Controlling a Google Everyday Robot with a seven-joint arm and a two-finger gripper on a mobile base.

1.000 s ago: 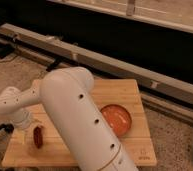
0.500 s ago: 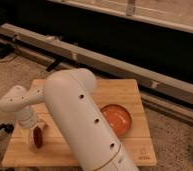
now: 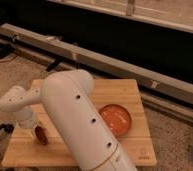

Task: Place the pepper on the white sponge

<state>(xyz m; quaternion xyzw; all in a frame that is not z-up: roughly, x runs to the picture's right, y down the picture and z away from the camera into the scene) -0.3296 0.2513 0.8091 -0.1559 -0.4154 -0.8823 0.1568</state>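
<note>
the robot's white arm (image 3: 80, 115) fills the foreground and covers much of the wooden table (image 3: 135, 90). its far end bends back and down over the table's left part. a round orange-red dish (image 3: 116, 119) sits on the right half of the table, well apart from the work.

the gripper (image 3: 34, 124) is low over the left side of the table, just above the pepper (image 3: 41, 136). the pepper is a dark red piece at the gripper's tip, at or near the table surface. the gripper is partly open and closing, and whether it has hold of the pepper cannot be told.

the white sponge is not found in this view. it may lie behind the arm.

judgement: the step in hand is taking or carrying the pepper, and placement is not done. the next move calls for a sure hold, a lift off the wood, then travel to the sponge and a low release onto its top.
</note>
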